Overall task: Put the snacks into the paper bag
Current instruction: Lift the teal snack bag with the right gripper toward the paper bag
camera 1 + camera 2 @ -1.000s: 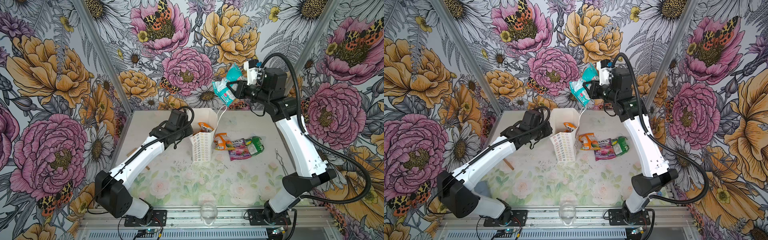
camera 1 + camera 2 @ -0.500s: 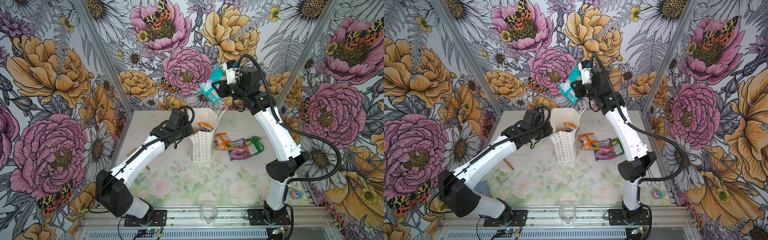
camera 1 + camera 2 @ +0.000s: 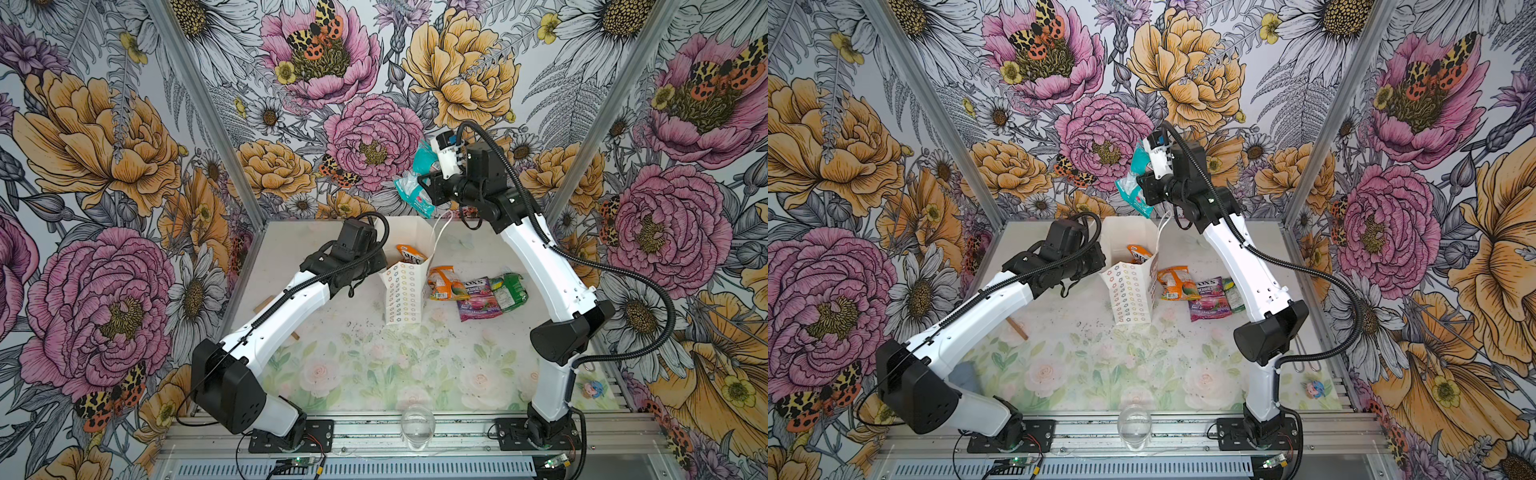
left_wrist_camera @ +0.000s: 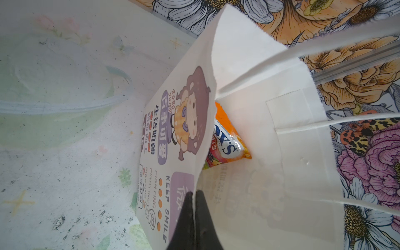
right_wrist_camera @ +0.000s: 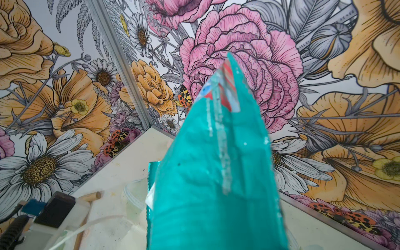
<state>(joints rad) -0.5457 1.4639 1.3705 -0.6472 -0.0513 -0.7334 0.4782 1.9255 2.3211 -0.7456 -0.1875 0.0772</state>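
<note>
The white paper bag (image 3: 402, 293) (image 3: 1133, 297) stands upright and open mid-table. My left gripper (image 4: 194, 194) (image 3: 376, 268) is shut on its rim, one finger inside the wall and one outside. An orange snack packet (image 4: 227, 145) (image 3: 409, 254) lies inside. My right gripper (image 3: 428, 187) (image 3: 1146, 189) hangs high above the bag's far side, shut on a teal snack packet (image 3: 409, 195) (image 5: 216, 173) that hides its jaws in the right wrist view. To the right of the bag, an orange packet (image 3: 444, 284), a purple one (image 3: 476, 298) and a green one (image 3: 510, 286) lie on the table.
A clear glass (image 3: 417, 424) stands at the table's front edge. A wooden stick (image 3: 1018, 328) lies under the left arm. A small toy figure (image 3: 592, 388) and a metal hook (image 3: 1306, 365) sit at the front right. Flowered walls close in three sides.
My right arm has swung left with the teal packet, from the back right to above the bag's far side. The left arm and the bag have not moved.
</note>
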